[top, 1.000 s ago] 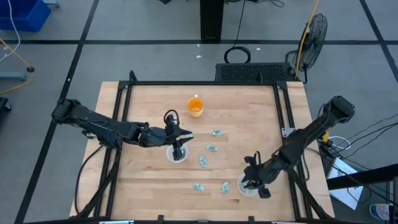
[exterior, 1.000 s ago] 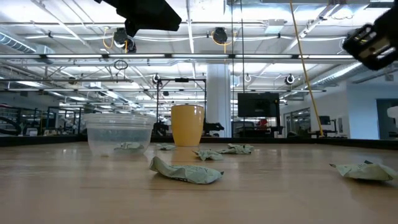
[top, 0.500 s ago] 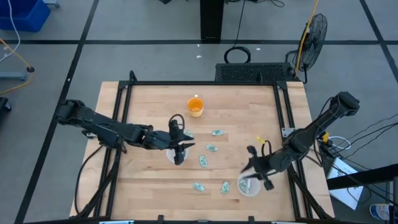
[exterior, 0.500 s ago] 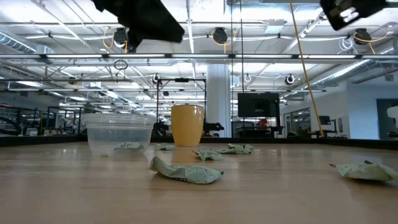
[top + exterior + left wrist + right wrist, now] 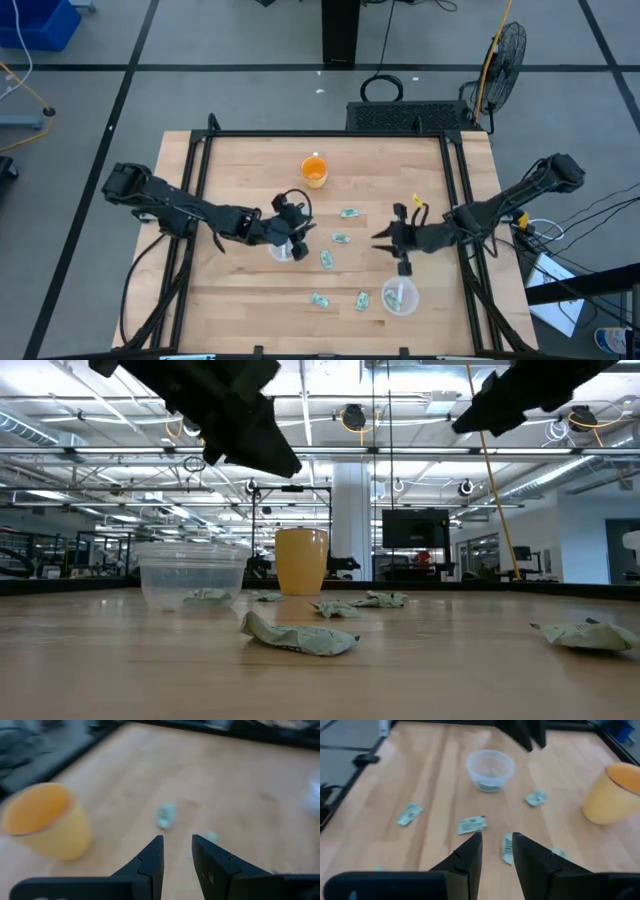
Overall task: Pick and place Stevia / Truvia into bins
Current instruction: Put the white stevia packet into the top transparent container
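Note:
Two clear cups stand on the wooden table: the left cup with a pale green packet in it, and the right cup with a packet in it. Loose packets lie between them. My left gripper hovers beside the left cup's far right rim, open by a narrow gap and empty. My right gripper hangs above bare table right of the middle packets, also open narrowly and empty.
An orange cup stands toward the far edge. Dark frame rails run along the table's far and side edges. Bare wood lies near the left front corner.
My right gripper has risen out of the right cup and moved toward the far edge and the table's middle, turning to point left. My left gripper has come down and shifted slightly right and near, off the left cup's centre. The packets and cups have stayed put.

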